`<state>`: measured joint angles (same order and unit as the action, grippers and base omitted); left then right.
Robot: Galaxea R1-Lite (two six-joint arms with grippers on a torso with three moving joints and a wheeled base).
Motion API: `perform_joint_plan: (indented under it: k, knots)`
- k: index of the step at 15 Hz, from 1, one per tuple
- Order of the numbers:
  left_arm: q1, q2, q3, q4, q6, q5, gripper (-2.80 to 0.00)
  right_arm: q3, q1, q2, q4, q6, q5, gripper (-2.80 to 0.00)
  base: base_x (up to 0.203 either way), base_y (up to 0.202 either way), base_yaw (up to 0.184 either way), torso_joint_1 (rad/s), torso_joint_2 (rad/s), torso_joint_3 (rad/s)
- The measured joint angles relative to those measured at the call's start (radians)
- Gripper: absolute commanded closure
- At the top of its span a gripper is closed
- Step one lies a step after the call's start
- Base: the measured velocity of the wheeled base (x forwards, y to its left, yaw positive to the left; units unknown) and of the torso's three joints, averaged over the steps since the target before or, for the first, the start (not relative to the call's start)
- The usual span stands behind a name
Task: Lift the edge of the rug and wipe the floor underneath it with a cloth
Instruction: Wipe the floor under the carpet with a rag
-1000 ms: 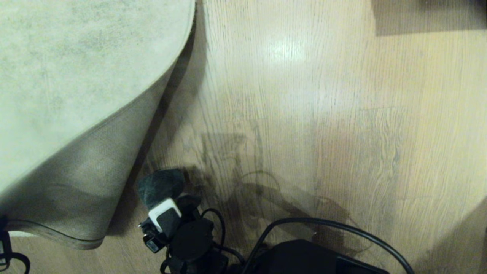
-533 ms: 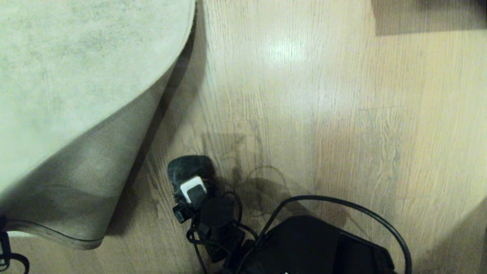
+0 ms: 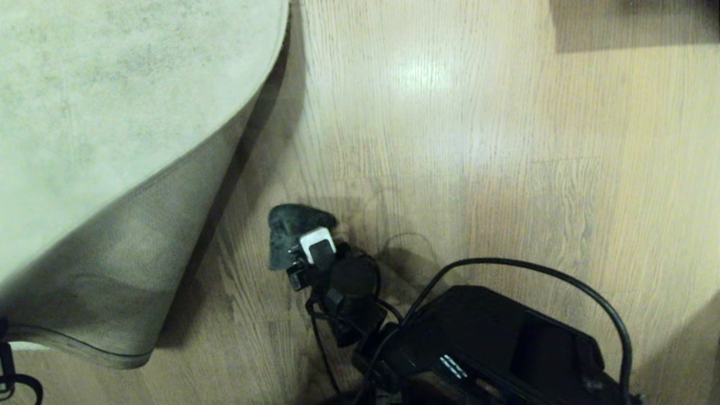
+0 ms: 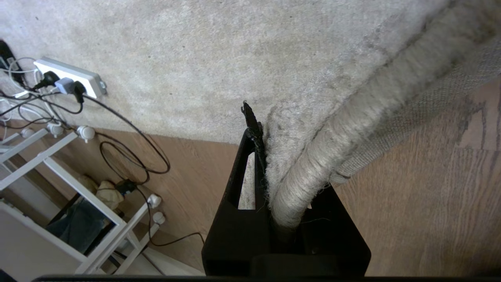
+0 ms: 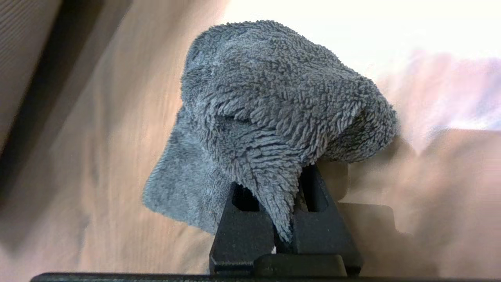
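— Since a second ago the right gripper is sliding the cloth across the floor, away from the lifted rug toward one o'clock.

— How is the cloth looking?

— Dark grey and fluffy, bunching into a hump, its tail pinched between jaws that are clamped together on it.

— And the rug edge?

— Thick pale roll, woven backing showing, curling up off the floor at nine o'clock. The left gripper is holding it, jaws clamped on the roll.
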<state>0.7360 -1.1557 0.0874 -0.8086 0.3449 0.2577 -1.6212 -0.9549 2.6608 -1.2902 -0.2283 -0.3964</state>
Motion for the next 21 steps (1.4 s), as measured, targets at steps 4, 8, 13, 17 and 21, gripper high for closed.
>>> perform_joint_plan:
  k: [4,8,13,17,21]
  knots:
    - [0.0,0.005,-0.014,-0.001,0.0,0.0,0.0,0.024,0.06,-0.084,0.008,-0.011,0.0,0.0,0.0,0.0,0.0,0.0,0.0,0.0]
    - [0.0,0.006,-0.017,-0.001,0.0,0.0,0.0,0.035,0.133,-0.163,0.028,-0.022,0.004,0.0,0.0,0.0,0.0,0.0,0.0,0.0]
    - [-0.001,0.006,-0.017,0.0,0.0,0.001,0.0,0.146,0.093,-0.229,0.026,-0.012,0.01,0.0,0.0,0.0,0.0,0.0,0.0,0.0]
    - [-0.001,0.006,-0.018,0.0,0.0,0.001,0.0,0.213,-0.039,-0.237,0.022,0.008,0.007,0.0,0.0,0.0,0.0,0.0,0.0,0.0]
    - [-0.002,0.006,-0.017,0.001,0.0,0.0,0.0,0.258,-0.175,-0.188,-0.019,0.037,0.004,0.0,0.0,0.0,0.0,0.0,0.0,0.0]
